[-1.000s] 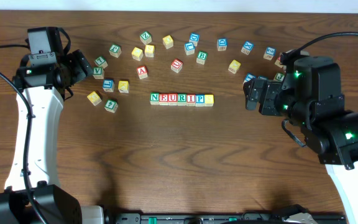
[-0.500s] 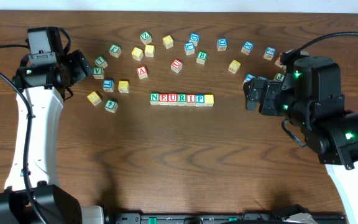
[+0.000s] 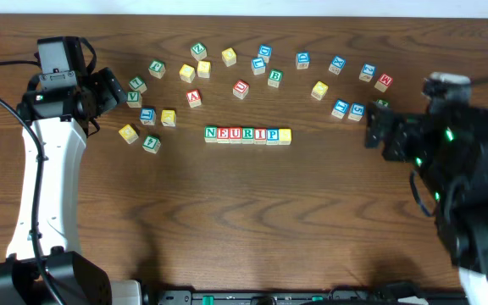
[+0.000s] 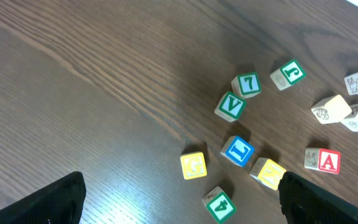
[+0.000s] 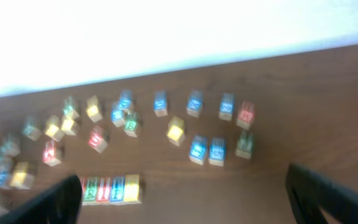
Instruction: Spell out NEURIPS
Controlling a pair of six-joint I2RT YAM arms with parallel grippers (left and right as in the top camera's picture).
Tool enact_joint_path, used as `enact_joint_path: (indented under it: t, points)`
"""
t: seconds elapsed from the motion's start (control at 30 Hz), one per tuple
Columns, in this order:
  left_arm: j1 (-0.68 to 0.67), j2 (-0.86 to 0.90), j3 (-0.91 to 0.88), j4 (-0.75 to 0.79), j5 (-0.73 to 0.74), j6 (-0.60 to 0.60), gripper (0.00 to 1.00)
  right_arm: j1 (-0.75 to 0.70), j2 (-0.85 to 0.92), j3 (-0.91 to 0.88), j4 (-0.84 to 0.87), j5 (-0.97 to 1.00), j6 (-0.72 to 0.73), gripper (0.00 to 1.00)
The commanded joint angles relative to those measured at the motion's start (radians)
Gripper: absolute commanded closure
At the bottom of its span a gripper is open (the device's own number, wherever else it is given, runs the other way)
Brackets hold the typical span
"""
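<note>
Blurrily, NEURIPS row (image 5: 112,188), one end hidden

V cube (image 4: 231,106) just beside 7 cube (image 4: 247,85) | L cube (image 4: 237,150) near A cube (image 4: 323,160) | claw (image 4: 180,194) spread wide

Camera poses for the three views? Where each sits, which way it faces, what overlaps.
Overhead: above the table, straight down; shows left gripper, right gripper, NEURIPS row.
Left wrist: behind left gripper, angled down at loose cubes; own open fingers in bottom corners.
Right wrist: behind right gripper, facing the far table edge, blurred; own fingers in bottom corners.
Shared: overhead and left wrist both show the red A cube; right wrist also catches the row's end.
</note>
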Motion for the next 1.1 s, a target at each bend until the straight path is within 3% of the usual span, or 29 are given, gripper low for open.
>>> enact_joint_path:
  t: [0.0,0.2,0.33,0.7,1.07]
  points:
    - [0.003,0.008,0.013,0.001,-0.006,0.002,0.02,-0.048,-0.111,-0.19,0.153,0.016,-0.108,0.01]
    - [0.003,0.008,0.013,0.0,-0.006,0.002,0.02,-0.098,-0.327,-0.576,0.563,0.016,-0.108,0.01]
    - [0.003,0.008,0.013,0.0,-0.006,0.002,0.02,-0.113,-0.485,-0.781,0.709,0.016,-0.113,0.01]
    - [0.003,0.008,0.013,0.0,-0.006,0.002,0.02,-0.158,-0.819,-1.097,0.72,0.016,-0.113,0.01]
    - [0.003,0.008,0.013,0.0,-0.006,0.002,0.02,-0.158,-0.909,-1.178,0.645,0.016,-0.13,0.01]
